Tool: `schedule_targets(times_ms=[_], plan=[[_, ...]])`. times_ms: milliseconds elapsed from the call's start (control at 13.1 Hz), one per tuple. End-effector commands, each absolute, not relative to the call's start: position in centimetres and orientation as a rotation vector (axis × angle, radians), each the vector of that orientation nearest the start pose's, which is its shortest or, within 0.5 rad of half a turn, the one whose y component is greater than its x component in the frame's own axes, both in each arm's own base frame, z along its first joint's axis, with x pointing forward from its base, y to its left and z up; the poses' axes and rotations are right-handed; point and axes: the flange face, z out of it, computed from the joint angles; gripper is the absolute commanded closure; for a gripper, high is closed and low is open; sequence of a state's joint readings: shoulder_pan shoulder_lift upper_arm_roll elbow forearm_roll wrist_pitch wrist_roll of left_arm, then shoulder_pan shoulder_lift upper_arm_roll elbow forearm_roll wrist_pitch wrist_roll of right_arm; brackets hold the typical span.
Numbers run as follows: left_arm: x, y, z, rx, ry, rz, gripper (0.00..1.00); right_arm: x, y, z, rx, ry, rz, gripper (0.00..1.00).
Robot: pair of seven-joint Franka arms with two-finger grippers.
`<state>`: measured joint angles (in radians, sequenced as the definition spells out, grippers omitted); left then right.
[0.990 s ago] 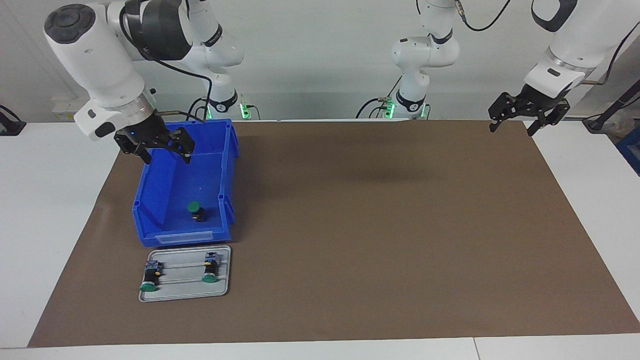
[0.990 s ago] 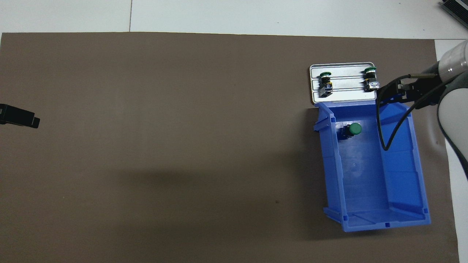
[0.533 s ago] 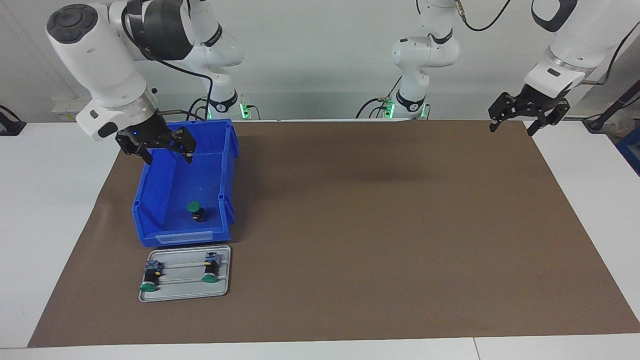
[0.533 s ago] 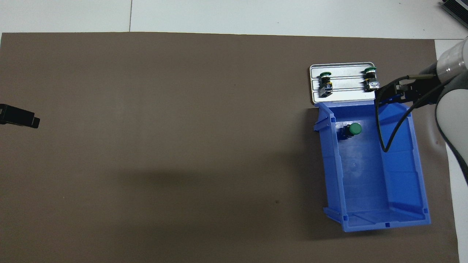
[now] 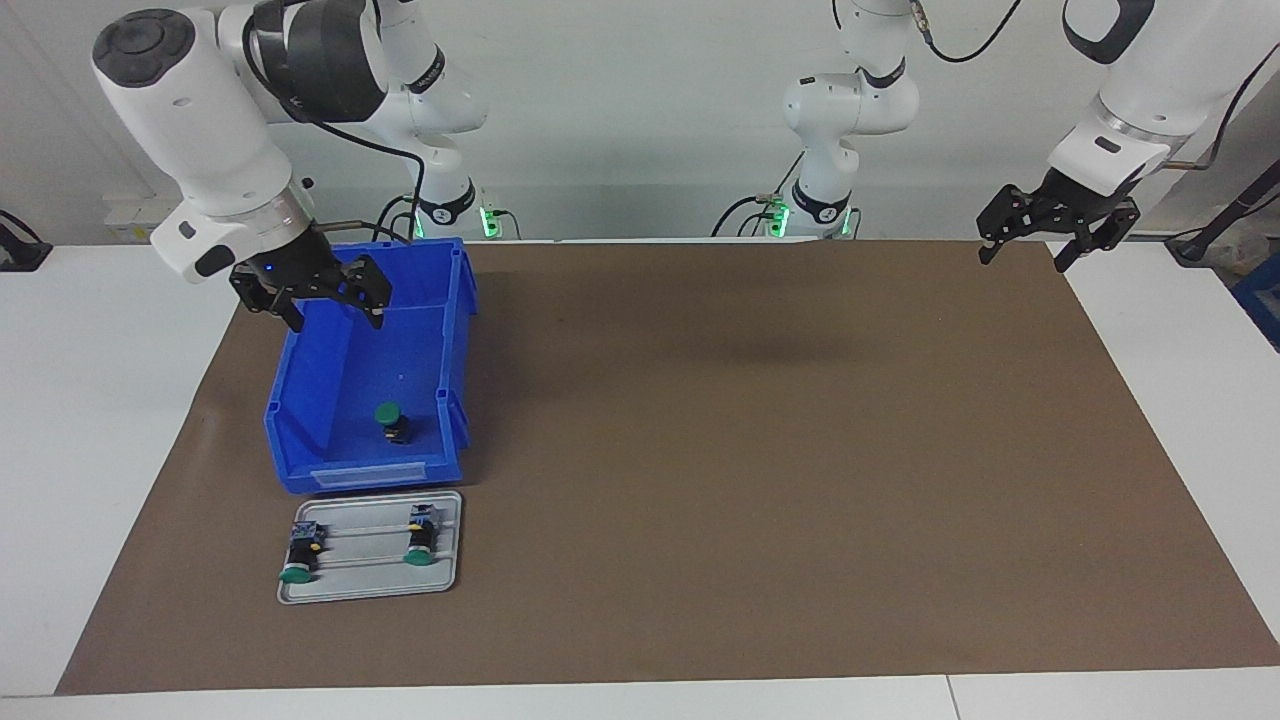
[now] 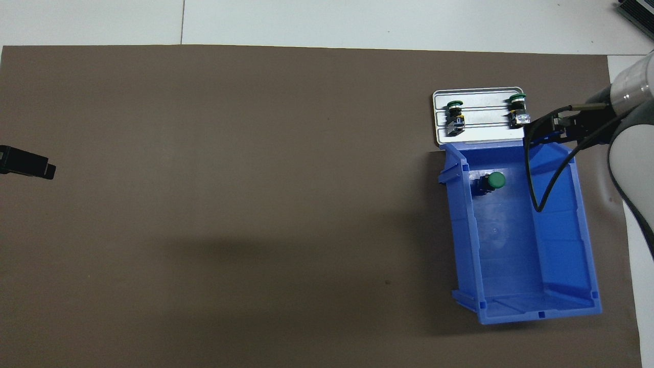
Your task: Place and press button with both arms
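One green-capped button (image 5: 388, 418) (image 6: 493, 181) stands in the blue bin (image 5: 456, 300) (image 6: 582, 230), at the bin's end farther from the robots. Two more buttons (image 5: 298, 556) (image 5: 420, 540) lie on the grey tray (image 5: 370, 585) (image 6: 485, 134), which sits just farther from the robots than the bin. My right gripper (image 5: 336, 320) hangs open and empty over the bin's end farther from the robots, well apart from the button. My left gripper (image 5: 1023, 260) waits open and empty, raised over the mat at the left arm's end of the table.
A brown mat (image 5: 760, 450) covers most of the white table (image 5: 100, 400). Bin and tray stand at the right arm's end. The right arm's cable (image 6: 531, 174) hangs over the bin in the overhead view.
The right gripper has stayed in place above the bin. The left arm, the buttons, the bin and the tray have not moved.
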<state>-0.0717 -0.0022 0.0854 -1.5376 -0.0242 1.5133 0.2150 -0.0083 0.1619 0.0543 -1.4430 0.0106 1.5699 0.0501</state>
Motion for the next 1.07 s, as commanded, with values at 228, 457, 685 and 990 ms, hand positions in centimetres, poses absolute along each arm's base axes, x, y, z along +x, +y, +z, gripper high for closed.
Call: schedule_targets(times_ms=[228, 457, 685, 990], plan=[[54.0, 0.9, 63.7, -3.138, 0.332, 0.032, 0.00, 60.0, 2.2, 59.1, -3.133, -0.023, 0.038, 0.00], [54.0, 0.9, 63.7, -3.138, 0.332, 0.032, 0.00, 59.7, 2.4, 59.0, -3.134, -0.023, 0.046, 0.00], [54.0, 0.9, 63.7, -3.138, 0.332, 0.032, 0.00, 57.0, 2.7, 58.3, -3.141, -0.032, -0.089, 0.00], [54.0, 0.9, 63.7, -3.138, 0.332, 0.032, 0.00, 55.6, 2.7, 58.1, -3.142, -0.018, -0.106, 0.00]])
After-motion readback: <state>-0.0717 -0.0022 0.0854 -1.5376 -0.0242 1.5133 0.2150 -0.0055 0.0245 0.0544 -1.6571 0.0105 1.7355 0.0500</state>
